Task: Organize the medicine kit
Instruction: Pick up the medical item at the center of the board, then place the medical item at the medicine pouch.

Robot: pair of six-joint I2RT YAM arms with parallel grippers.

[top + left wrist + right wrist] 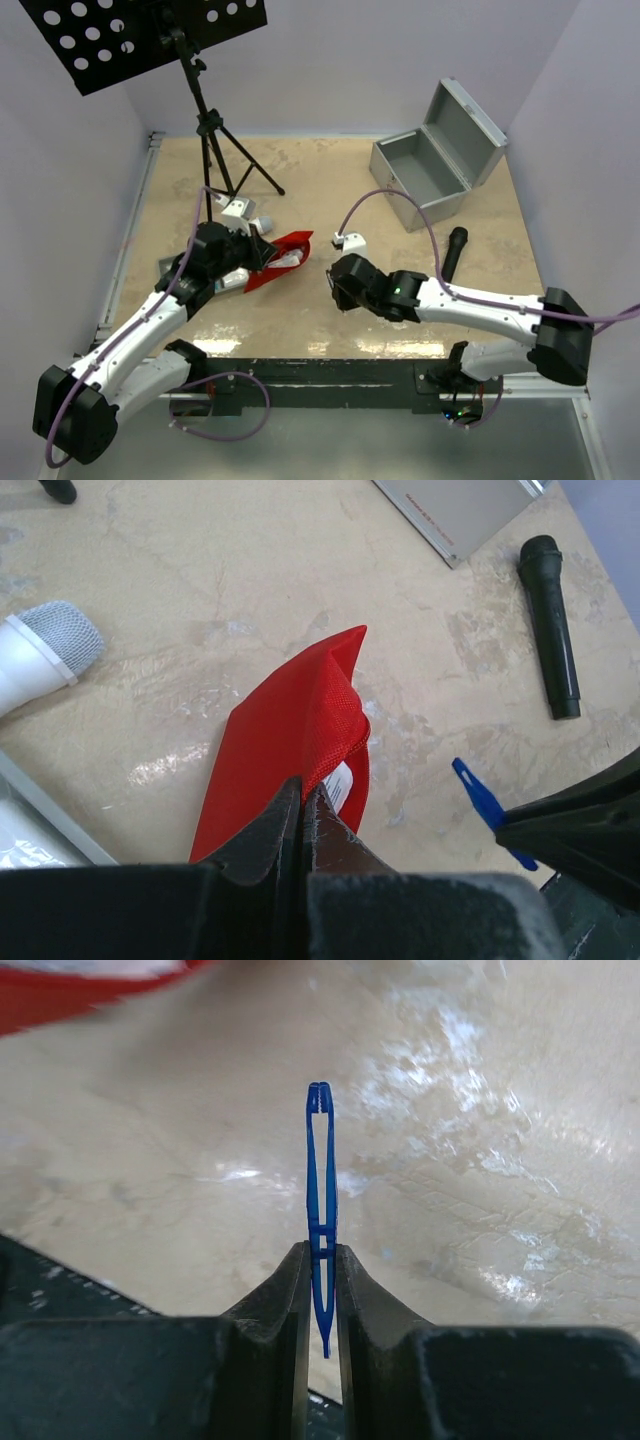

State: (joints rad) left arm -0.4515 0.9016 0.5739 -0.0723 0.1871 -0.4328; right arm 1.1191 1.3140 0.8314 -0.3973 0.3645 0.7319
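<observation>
Right fingers (290,1300) clamped narrow on the blue tweezers (319,1160), gripped near the tail, tips sticking straight out ahead over the tabletop (480,1160). Thin, light, springy plastic, so it will probably pivot or slip. Best held mid-shank with a gentle squeeze. Left fingers (265,840) pinched shut on the rim of the red pouch (290,730), which drapes out ahead: soft, floppy fabric. Open case (430,170) sits well beyond the right fingers.

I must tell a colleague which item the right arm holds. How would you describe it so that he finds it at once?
Find the open grey case at the far right, then come nearer to the right end effector, just right of the red pouch. Pinched there are thin blue tweezers, the only blue thing in sight.
</observation>
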